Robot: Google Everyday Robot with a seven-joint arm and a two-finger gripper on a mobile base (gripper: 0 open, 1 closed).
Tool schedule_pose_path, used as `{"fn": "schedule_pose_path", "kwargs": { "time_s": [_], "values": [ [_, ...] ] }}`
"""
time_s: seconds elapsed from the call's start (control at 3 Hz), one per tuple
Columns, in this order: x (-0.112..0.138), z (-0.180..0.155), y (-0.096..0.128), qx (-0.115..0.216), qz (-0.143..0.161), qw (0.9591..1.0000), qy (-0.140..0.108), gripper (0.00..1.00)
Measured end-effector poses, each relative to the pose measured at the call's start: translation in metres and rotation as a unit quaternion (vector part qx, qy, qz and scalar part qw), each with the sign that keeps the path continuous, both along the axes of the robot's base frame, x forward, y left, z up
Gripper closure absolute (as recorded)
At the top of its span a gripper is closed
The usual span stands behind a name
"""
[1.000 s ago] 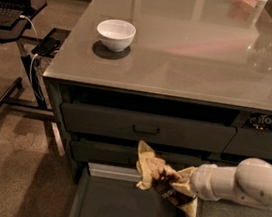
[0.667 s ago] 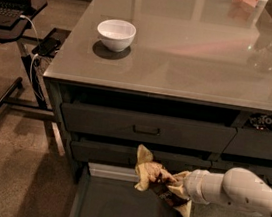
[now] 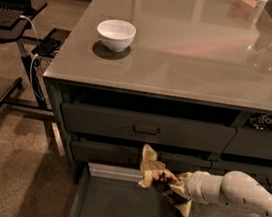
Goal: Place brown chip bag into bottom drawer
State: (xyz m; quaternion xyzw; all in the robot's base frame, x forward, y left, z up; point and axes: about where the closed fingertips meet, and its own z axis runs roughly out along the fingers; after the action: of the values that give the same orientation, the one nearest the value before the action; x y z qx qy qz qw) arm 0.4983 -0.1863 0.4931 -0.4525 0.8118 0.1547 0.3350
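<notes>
gripper (image 3: 174, 186) on the white arm (image 3: 235, 190) coming in from the right, clamped on the brown chip bag (image 3: 150, 169). the crumpled bag sticks out left and up from the gripper, held above the back right of the open bottom drawer (image 3: 122, 209).

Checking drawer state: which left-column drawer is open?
The bottom drawer, pulled out, floor showing; the two drawers above are shut. The gripper holds the brown chip bag over it.

Crumpled brown chip bag (image 3: 153, 169) hangs gripped by the end effector (image 3: 169, 188) above the open bottom drawer (image 3: 122, 209).
</notes>
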Motion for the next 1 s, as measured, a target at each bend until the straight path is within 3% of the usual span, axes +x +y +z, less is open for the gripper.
{"fn": "schedule_pose_path", "kwargs": {
  "time_s": [0.33, 0.67, 1.0],
  "values": [
    [0.004, -0.025, 0.002, -0.002, 0.004, 1.0000, -0.002, 1.00],
    [0.011, -0.057, 0.001, 0.032, 0.011, 0.9992, -0.024, 1.00],
    [0.012, -0.097, -0.007, 0.082, 0.029, 0.9949, -0.051, 1.00]
  ]
}}
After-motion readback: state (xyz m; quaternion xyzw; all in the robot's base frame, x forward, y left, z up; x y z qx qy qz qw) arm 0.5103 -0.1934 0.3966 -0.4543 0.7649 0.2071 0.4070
